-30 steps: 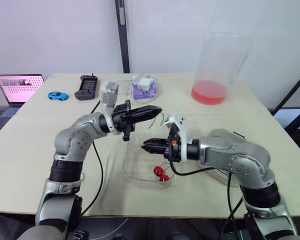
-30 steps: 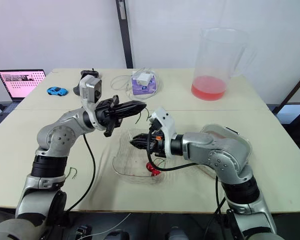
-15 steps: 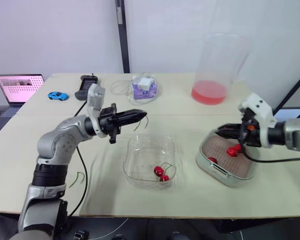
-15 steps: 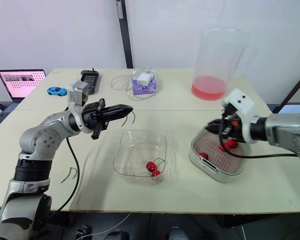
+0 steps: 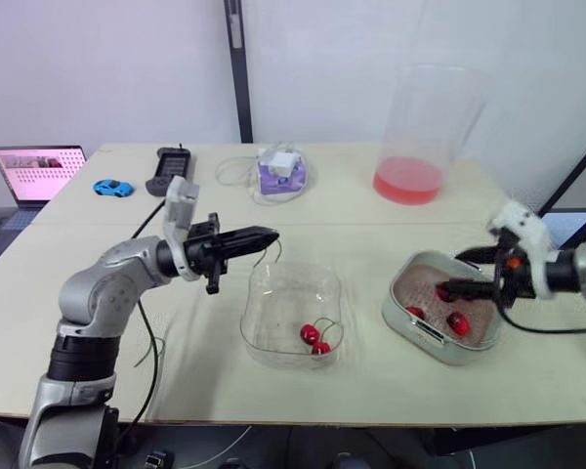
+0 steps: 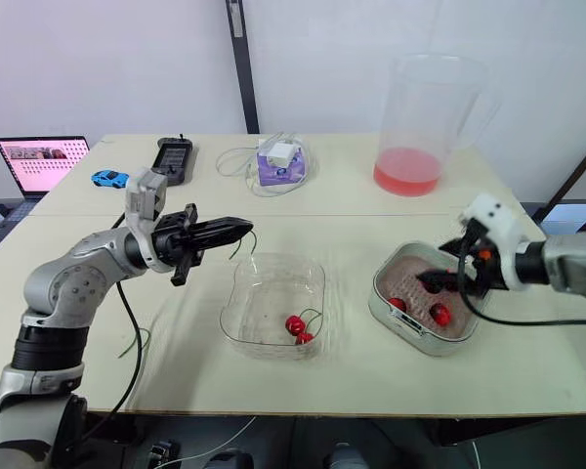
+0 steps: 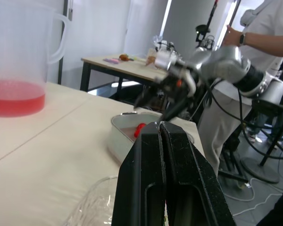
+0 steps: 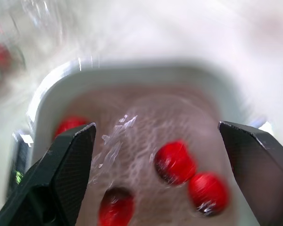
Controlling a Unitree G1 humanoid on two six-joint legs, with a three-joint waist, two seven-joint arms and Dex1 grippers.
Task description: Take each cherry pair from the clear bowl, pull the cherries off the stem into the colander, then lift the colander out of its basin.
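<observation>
Left gripper [image 5: 272, 234] pinches a stem [image 5: 274, 251]; right gripper [image 5: 450, 273] gapes above colander [image 5: 419, 277] cherries [image 5: 458, 321].

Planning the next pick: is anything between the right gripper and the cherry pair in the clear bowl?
Nothing visible, apart from the clear plastic bowl's own wall. The open right gripper hovers over the perforated colander; the red cherry pair lies uncovered.

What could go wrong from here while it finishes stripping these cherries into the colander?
The left pincer is shut on a bare stem beside the clear bowl; dropped there, the stem might land in the bowl with the remaining cherry pair.
The right pincer hangs open low over the colander; a careless pull-back could clip its rim and jolt the loose cherries.
That pair lies against the bowl's near wall, so a grasp may shove the bowl.
</observation>
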